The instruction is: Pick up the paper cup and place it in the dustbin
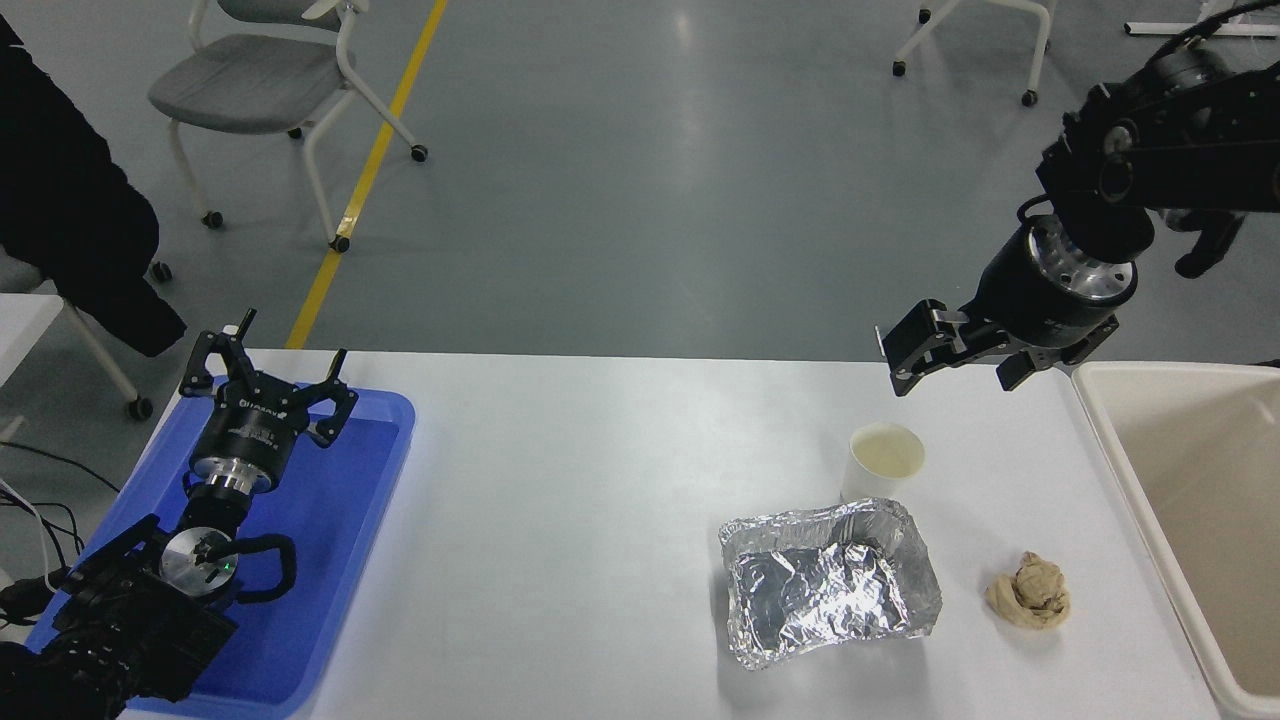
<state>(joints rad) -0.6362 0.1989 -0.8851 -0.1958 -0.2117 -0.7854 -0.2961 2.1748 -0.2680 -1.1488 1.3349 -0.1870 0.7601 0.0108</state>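
Observation:
The paper cup (885, 461) stands upright on the white table, white with a cream inside, just behind the foil tray. The dustbin (1108, 432), a large cream tub, sits at the table's right end and shows nothing inside in the part I see. My right gripper (955, 368) is open and empty; it hangs over the table's far edge, above and a little behind and right of the cup, not touching it. My left gripper (265, 372) is open and parked over the blue tray at the lower left.
A crumpled silver foil tray (828, 582) lies right in front of the cup. A crumpled brown paper wad (1029, 592) lies between the foil tray and the tub. A blue tray (345, 520) is at the left. A person's dark sleeve (70, 200) is at the top left.

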